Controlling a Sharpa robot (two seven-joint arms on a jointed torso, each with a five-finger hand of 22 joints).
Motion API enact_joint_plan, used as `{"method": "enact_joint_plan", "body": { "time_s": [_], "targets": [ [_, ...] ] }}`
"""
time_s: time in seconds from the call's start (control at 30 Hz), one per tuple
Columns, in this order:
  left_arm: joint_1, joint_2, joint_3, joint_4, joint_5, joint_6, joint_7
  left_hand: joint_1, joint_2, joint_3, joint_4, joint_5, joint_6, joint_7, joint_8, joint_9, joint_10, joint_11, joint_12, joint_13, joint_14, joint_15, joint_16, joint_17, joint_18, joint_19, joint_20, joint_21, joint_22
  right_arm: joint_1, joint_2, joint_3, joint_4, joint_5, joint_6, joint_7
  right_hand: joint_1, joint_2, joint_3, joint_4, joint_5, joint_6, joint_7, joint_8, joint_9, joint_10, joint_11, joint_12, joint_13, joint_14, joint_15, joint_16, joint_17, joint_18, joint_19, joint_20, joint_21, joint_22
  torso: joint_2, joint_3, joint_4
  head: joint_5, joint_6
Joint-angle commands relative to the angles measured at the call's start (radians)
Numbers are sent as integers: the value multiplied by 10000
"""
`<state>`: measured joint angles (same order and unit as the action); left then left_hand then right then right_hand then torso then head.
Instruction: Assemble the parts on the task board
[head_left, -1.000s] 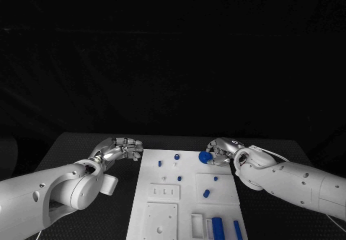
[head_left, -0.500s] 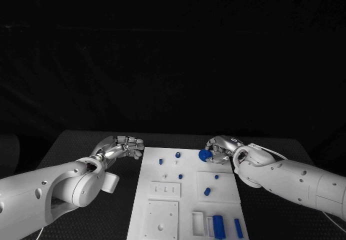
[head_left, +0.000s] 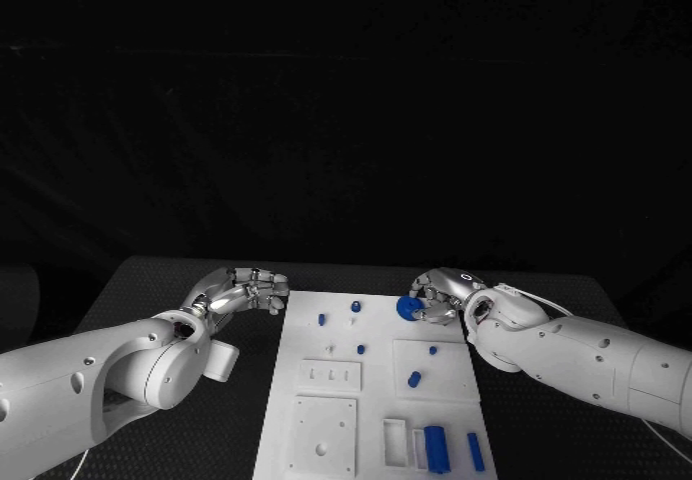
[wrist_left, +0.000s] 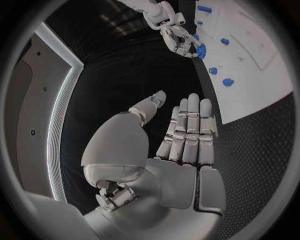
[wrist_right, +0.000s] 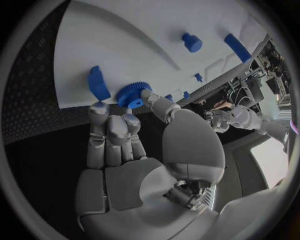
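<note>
Two silver hands work at the far end of the white task board (head_left: 378, 400), which lies in the middle of the black table (head_left: 173, 290). At the board's far right corner the right hand (head_left: 444, 298) pinches a round blue toothed gear (head_left: 411, 308) between its thumb and fingertips; the right wrist view shows the gear (wrist_right: 130, 94) resting on the board near its edge, next to a blue peg (wrist_right: 98, 82) standing on the board. Beside the board's far left corner, over the bare table, the left hand (head_left: 242, 292) holds nothing, its fingers (wrist_left: 189, 131) stretched out side by side and the thumb apart. Several small blue parts (head_left: 414, 379) dot the board's middle, and longer blue pieces (head_left: 436, 449) lie at its near right end.
</note>
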<state>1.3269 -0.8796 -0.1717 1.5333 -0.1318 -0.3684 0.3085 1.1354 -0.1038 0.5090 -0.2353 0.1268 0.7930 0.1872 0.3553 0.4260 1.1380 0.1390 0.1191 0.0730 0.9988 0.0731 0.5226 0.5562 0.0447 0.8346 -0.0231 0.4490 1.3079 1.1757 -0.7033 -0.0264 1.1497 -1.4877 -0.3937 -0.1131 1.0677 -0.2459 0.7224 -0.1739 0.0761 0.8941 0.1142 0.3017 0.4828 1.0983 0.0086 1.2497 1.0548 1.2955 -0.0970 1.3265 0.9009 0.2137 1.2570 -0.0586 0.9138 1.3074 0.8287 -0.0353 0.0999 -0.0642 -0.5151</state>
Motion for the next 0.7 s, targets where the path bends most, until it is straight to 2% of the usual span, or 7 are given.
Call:
{"method": "enact_joint_plan", "body": {
  "time_s": [0.03,0.4,0.47,0.6,0.67,0.7],
  "targets": [
    [4,8,7,40,-62,152,46,-91,20,19,-54,-14,22,-14,-47,10,-12,29,-34,-7,22,40,-71,12,194,-80,-1,18,201,-58,54,-28,-14,-662,492,-212,13,150,158,61,-108,711,-3,104,36,-56,-71,27,12,-7,-100,19,26,481,-54,1,53,214,-10,-12,-4,-11,-34],
    [4,0,7,48,-101,133,30,-68,7,33,-81,-13,8,-9,-59,11,-38,40,-55,-12,15,42,-90,29,197,-91,-1,19,201,-198,120,-43,-98,-1573,473,-406,81,429,423,18,-144,1182,-163,329,183,389,-217,253,345,21,-233,1,119,481,-86,21,168,218,-19,-15,-13,10,-104],
    [4,-1,7,50,-103,131,28,-68,7,33,-82,-13,7,-8,-59,11,-39,41,-57,-13,15,42,-91,30,197,-92,0,20,201,-202,114,-44,12,-1595,386,-470,83,434,447,9,-157,1214,-174,341,194,414,-228,262,361,23,-243,-2,127,481,-91,25,178,217,-21,-15,-15,14,-108],
    [4,4,7,49,-103,136,23,-67,4,34,-85,-14,6,-8,-61,12,-42,43,-59,-13,14,43,-94,33,196,-93,1,20,201,-216,166,-44,147,-1723,355,-597,24,336,434,18,-165,1231,-183,342,202,409,-235,246,345,25,-252,-7,138,481,-95,35,195,216,-27,-14,-16,22,-112],
    [4,13,7,46,-103,135,22,-67,4,34,-85,-14,5,-7,-62,12,-44,44,-61,-13,14,43,-95,34,196,-94,1,20,201,-224,171,-44,205,-1777,261,-676,-158,111,331,98,-142,1244,-187,340,210,457,-238,266,384,35,-255,-8,153,481,-82,52,222,214,-26,-17,-11,26,-116],
    [4,14,7,46,-103,139,20,-67,4,35,-86,-14,3,-6,-63,12,-46,45,-62,-14,14,44,-96,35,196,-94,2,20,201,-225,174,-44,235,-1843,200,-718,-198,69,318,136,-134,1251,-190,338,215,481,-245,274,402,41,-260,-10,160,481,-74,52,233,210,-27,-18,-6,25,-112]
  ]
}}
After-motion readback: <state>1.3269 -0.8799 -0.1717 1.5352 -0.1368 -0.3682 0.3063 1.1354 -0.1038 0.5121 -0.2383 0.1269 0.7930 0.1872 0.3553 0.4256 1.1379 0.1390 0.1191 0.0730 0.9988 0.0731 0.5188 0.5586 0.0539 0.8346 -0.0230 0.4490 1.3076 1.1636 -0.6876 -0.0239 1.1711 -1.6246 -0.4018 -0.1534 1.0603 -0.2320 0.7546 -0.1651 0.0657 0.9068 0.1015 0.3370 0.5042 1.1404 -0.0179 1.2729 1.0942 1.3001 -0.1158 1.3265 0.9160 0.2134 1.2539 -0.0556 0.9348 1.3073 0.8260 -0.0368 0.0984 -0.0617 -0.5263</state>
